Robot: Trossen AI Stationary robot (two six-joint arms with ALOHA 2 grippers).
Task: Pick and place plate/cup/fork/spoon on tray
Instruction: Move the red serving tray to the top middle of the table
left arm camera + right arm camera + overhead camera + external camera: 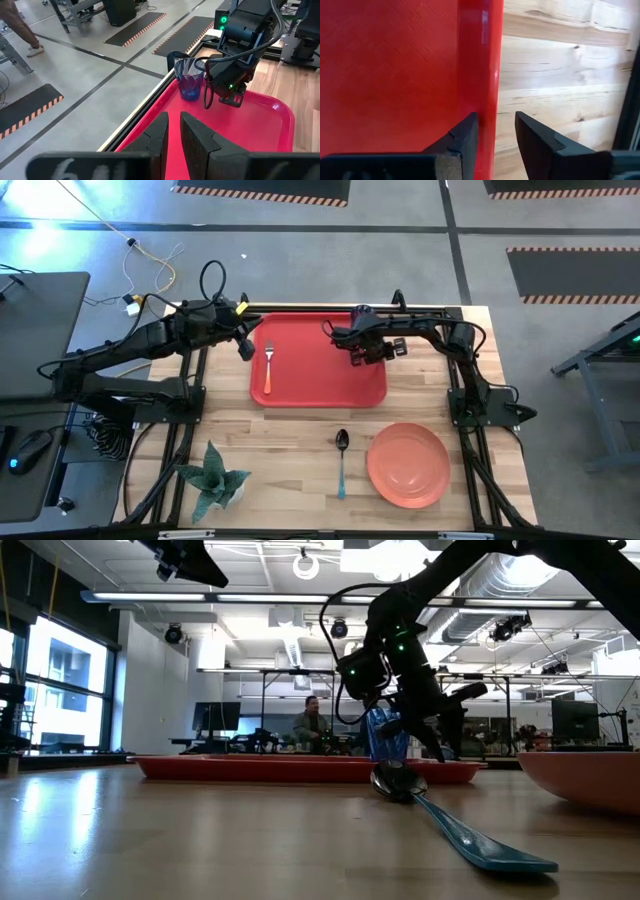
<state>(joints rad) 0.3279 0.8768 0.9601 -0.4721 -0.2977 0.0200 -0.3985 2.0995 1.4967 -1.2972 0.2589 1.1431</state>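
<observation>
The red tray (pixel 318 380) sits at the far middle of the wooden table (pixel 290 450), and two things are on it. The fork (pixel 268 362) lies flat near its left side. The small blue cup (pixel 190 80) stands upright in the tray's far corner, just inside the rim.

The right gripper (pixel 367 352) hangs low over the right part of the tray, close beside the cup. Its fingers (pixel 465 137) stand apart with nothing between them — through the gap you see only the tray's rim and the bare wood past it. From the left arm's camera the cup looks free of them, though just beside.

The left gripper (pixel 243 342) hovers at the tray's left edge, near the fork. Its fingers (pixel 160 135) are drawn close together, a thin slit left, and they hold nothing.

Nearer the front of the table the spoon (pixel 342 462) lies with its bowl toward the tray, and the pink plate (pixel 407 465) rests just to its right — both off the tray. A potted plant (pixel 213 480) stands at the front left.
</observation>
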